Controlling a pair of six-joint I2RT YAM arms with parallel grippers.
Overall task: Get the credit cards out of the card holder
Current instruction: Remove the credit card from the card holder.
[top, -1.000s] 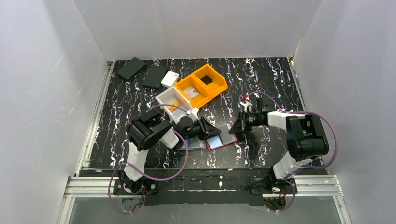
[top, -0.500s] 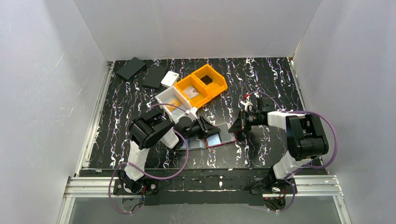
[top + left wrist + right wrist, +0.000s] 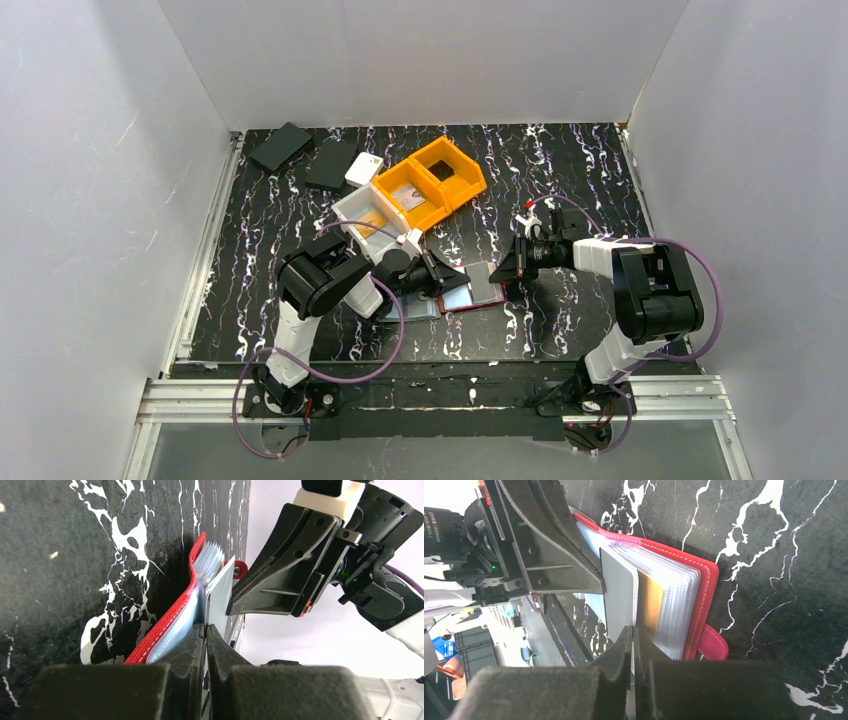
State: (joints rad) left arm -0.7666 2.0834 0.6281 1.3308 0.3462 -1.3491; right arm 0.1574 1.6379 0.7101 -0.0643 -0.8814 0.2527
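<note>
The red card holder (image 3: 480,287) lies open on the marbled table (image 3: 560,180) between the two arms, its pages fanned upward so that single cards can be reached edge-on. The right gripper (image 3: 632,630) has its fingers pressed together on what looks like the rim of a plastic sleeve (image 3: 674,605), probably to pin the holder in place while the other arm pulls. The left gripper (image 3: 205,627) comes in from the opposite side, its fingers squeezed onto the edge of a grey card (image 3: 220,595) that stands up out of the pages, still partly seated in its pocket. A gold card (image 3: 649,605) shows in the sleeve behind it
</note>
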